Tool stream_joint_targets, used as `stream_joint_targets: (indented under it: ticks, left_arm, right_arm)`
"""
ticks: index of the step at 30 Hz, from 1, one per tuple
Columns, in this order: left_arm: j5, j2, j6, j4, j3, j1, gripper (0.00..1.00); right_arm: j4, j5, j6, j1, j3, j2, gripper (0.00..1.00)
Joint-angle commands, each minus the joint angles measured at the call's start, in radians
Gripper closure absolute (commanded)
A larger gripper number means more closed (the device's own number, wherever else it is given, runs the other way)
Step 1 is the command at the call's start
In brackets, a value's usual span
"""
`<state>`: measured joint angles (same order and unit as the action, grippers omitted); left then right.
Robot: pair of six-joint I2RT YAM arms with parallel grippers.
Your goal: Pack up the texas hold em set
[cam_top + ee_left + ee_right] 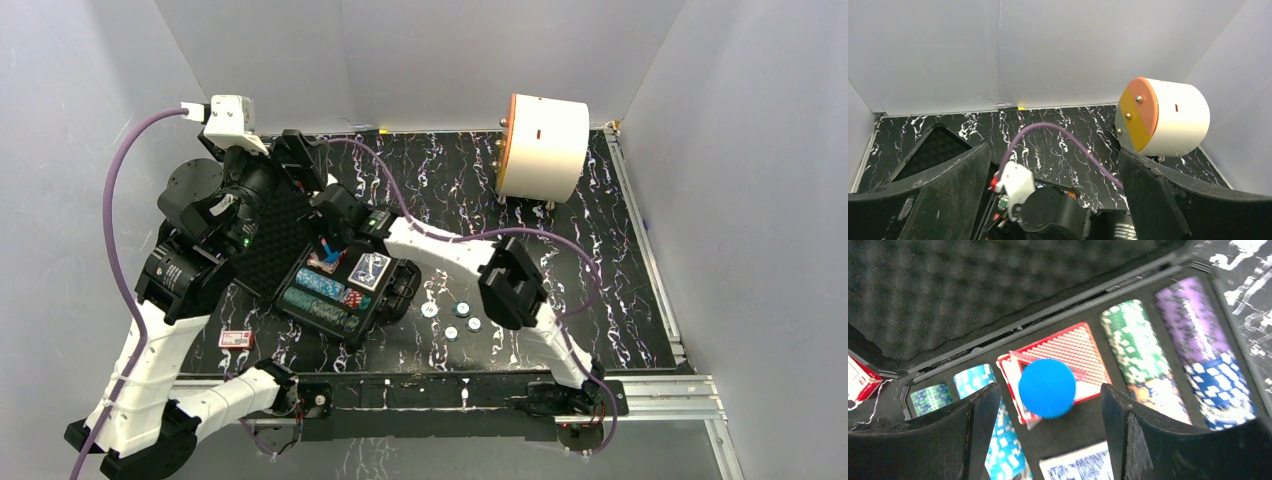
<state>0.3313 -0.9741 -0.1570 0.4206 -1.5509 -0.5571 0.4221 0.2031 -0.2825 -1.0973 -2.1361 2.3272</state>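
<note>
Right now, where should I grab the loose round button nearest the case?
Probably best: take the button by its rim, across its width, coming straight down with the right claw. It lies flat on the table, apart from the other three buttons, leaving finger room.

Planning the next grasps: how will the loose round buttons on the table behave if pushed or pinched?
The buttons lie flat on the smooth-looking table, so a push would probably slide them rather than roll them. They look thin and small, so likely light and awkward to pinch from above.
</note>
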Motion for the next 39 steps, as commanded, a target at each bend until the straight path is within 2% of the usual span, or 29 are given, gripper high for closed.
stream_joint_targets:
  ticks: [1,6,13,16,19,22,28,35,39]
  left_arm:
    - [0.002,0.013,0.004,-0.002,-0.015,0.005,0.02]
    - [0.005,0.026,-0.003,0.006,0.01,0.005,0.02]
    - [0.029,0.037,-0.012,0.02,0.081,0.005,0.02]
    - [0.009,0.044,-0.031,0.019,0.132,0.005,0.02]
    - [-0.011,0.046,-0.062,0.008,0.187,0.005,0.02]
    - [-0.024,0.046,-0.139,-0.002,0.245,0.005,0.02]
    - [-0.052,0.054,-0.254,-0.029,0.37,0.005,0.02]
    - [-0.071,0.049,-0.282,-0.032,0.412,0.006,0.02]
    - [-0.072,0.044,-0.281,-0.032,0.417,0.005,0.02]
  right_arm:
    - [-0.091,0.059,-0.076,0.049,0.127,-0.219,0.19]
    - [-0.121,0.16,-0.139,0.108,0.446,-0.415,0.19]
    - [-0.02,0.334,-0.285,0.246,0.81,-0.704,0.19]
    - [0.079,0.381,-0.348,0.325,0.916,-0.782,0.15]
    - [0.121,0.388,-0.4,0.413,1.024,-0.832,0.06]
    - [0.137,0.404,-0.438,0.47,1.106,-0.862,0.02]
    - [0.128,0.389,-0.501,0.564,1.218,-0.877,0.02]
    - [0.08,0.314,-0.523,0.635,1.303,-0.869,0.02]
    - [0.0,0.26,-0.483,0.664,1.346,-0.868,0.07]
